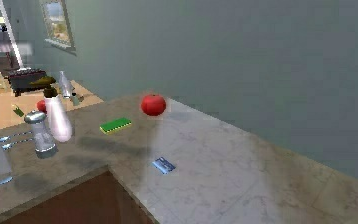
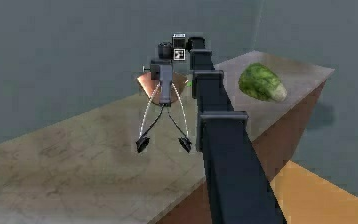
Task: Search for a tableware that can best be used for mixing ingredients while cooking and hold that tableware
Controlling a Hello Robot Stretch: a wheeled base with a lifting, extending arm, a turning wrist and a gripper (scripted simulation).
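Grasp step, I'd judge. Your end effector (image 2: 164,147) shows against the speckled stone worktop (image 2: 67,170), left of the green leafy lettuce-like vegetable (image 2: 262,82) in the arm side view. A reddish-pink rounded bowl-like thing (image 2: 144,82), likely the target, sits further left of that vegetable, behind the wrist. Can't tell whether anything's held. Next you'd confirm the hold, then lift clear.

We note one candidate: small salmon-pink bowl-like shape (image 2: 145,82), upper middle of arm side view. Rounded, wider at top, narrowing downward, seemingly upright. Mostly hidden behind dark body of gripper (image 2: 161,146); pink edges show on either side of it. Lies toward far edge of speckled countertop (image 2: 77,160). We cannot tell whether gripper holds it or whether it rests on countertop.
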